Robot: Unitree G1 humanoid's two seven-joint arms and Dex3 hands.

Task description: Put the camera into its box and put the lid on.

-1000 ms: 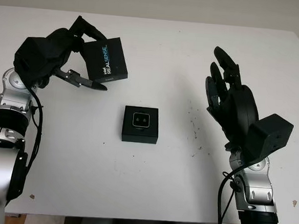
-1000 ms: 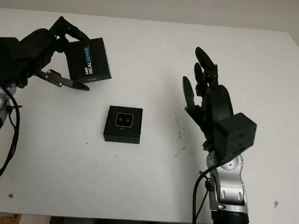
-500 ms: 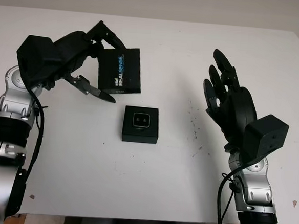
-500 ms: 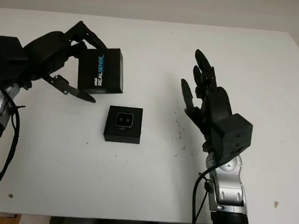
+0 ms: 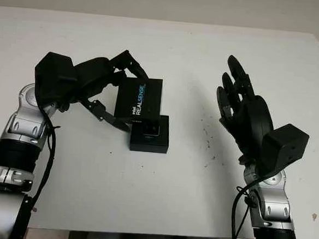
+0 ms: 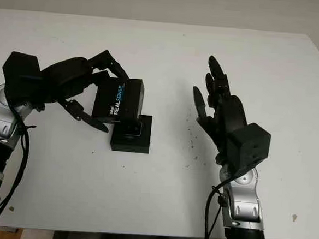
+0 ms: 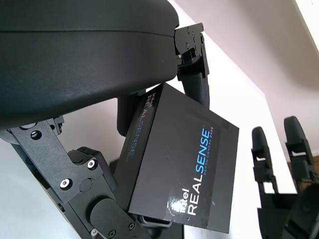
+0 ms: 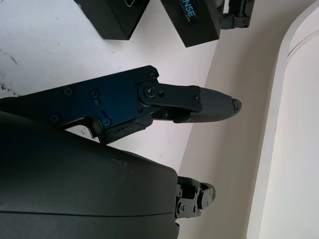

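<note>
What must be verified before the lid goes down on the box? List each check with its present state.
1. Lid held: the left hand grips the lid. Ok.
2. Camera in the box: the camera sits inside the open box. Ok.
3. Lid over the box: it covers just the box's far edge, offset toward the robot's left. Not ok.
4. Lid level: it looks tilted. Not ok.
5. Right hand out of the way: open, raised above the table on the box's right. Ok.
6. Camera seated low enough for the lid to close: cannot tell.
</note>
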